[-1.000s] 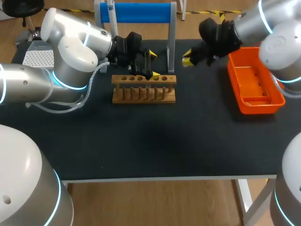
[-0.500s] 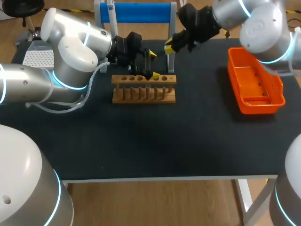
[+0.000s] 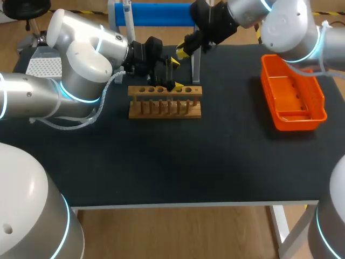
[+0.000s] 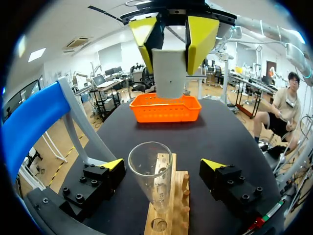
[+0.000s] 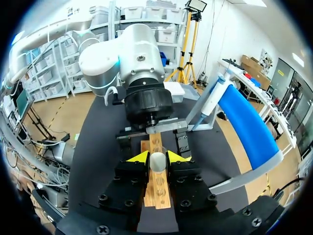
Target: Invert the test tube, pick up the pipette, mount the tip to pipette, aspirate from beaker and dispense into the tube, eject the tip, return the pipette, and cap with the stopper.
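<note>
Clear glass test tube (image 4: 150,171) stood mouth-up in the slatted wooden rack (image 3: 164,101), in the upper middle of the head frame. It sat between the fingers of the left pincer (image 4: 162,165), which were spread wide and touched nothing. Over the last second the right arm had swung from beside the orange plastic tray (image 3: 294,97) at the right edge across to the top centre. The right pincer (image 5: 158,157) now hung just behind and above the rack, closed on what looked to be the pale, tapered stopper (image 4: 169,72). The left arm had not moved. The white pipette (image 5: 209,104) leaned on the blue-barred stand (image 3: 161,13) at the back of the black surface (image 3: 215,156). That placed the work at its last step: lowering the stopper into the tube's mouth, which would call for careful centring.
</note>
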`<move>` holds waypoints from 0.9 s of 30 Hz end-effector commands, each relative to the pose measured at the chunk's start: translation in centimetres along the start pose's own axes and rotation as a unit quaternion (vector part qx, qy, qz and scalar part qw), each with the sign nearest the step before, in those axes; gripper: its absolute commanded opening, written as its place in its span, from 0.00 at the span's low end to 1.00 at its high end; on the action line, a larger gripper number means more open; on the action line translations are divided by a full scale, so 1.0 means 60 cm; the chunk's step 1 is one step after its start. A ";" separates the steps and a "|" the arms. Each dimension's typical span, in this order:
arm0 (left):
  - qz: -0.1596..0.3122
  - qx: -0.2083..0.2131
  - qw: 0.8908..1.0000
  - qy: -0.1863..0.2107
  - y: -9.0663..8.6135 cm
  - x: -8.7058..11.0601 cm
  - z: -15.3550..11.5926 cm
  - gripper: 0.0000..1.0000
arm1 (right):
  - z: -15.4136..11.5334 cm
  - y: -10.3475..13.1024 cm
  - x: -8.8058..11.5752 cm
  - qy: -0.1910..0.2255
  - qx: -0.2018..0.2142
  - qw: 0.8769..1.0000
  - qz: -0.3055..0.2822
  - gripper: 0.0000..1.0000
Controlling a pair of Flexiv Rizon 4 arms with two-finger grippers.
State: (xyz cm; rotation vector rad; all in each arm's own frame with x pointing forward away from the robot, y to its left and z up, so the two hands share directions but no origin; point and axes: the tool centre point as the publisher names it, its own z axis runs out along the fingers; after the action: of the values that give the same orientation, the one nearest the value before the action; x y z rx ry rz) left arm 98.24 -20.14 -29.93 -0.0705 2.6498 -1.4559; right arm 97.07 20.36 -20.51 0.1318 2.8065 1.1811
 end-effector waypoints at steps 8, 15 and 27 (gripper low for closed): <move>0.001 0.001 1.000 0.001 0.001 -0.001 0.000 1.00 | 0.024 0.016 -0.006 0.007 0.005 1.000 -0.002 0.00; 0.001 0.001 1.000 0.001 0.001 -0.001 0.000 1.00 | 0.034 0.019 -0.007 0.011 0.005 1.000 -0.002 0.00; 0.001 0.001 1.000 0.001 0.001 -0.001 0.000 1.00 | 0.047 0.019 -0.011 0.015 0.004 1.000 -0.001 0.00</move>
State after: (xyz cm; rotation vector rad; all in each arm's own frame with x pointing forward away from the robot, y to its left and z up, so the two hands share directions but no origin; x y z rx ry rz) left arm 98.24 -20.14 -29.93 -0.0704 2.6498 -1.4559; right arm 97.89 22.90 -21.48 0.1146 2.8318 1.1828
